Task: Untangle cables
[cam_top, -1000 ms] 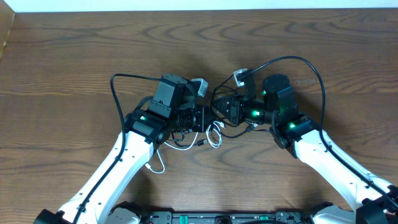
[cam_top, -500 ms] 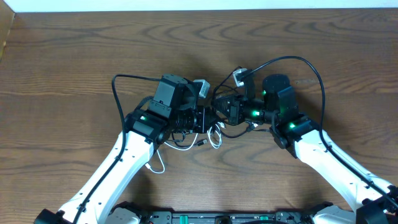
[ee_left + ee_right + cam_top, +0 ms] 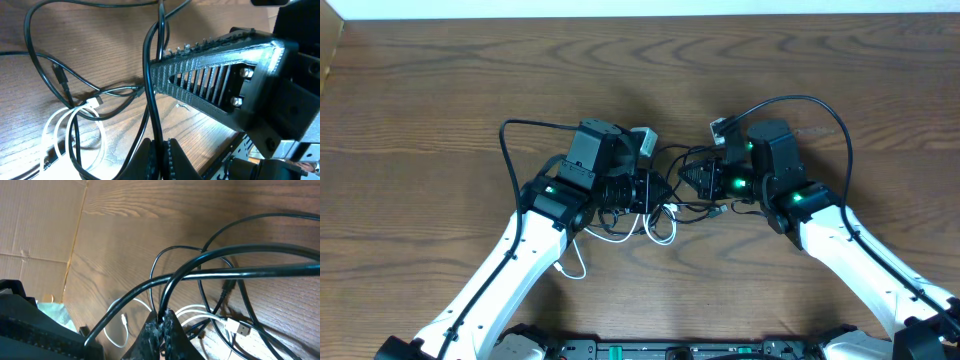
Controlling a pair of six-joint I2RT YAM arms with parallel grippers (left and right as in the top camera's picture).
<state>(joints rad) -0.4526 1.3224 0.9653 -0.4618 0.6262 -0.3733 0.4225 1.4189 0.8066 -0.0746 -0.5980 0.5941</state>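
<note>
Left claw (image 3: 160, 154), right claw (image 3: 161, 326) each pinching black cable (image 3: 151, 107). Likely light, limp, snag-prone; best gripped near plugs.

The cables (image 3: 666, 213) lie on the table (image 3: 440, 100) between left claw (image 3: 658, 188) and right claw (image 3: 689, 175).

The table (image 3: 440, 90) is brown wood with dark, wavy grain; the black cables (image 3: 150, 85) are glossy black; the white cable (image 3: 52, 132) is plain white, with a silver plug (image 3: 243, 328); the left arm (image 3: 505, 270) and right arm (image 3: 865, 265) are white with black joints and small green lights; the left gripper (image 3: 160, 152) and right gripper (image 3: 162, 325) are black; the cardboard (image 3: 35, 225) is tan.
</note>
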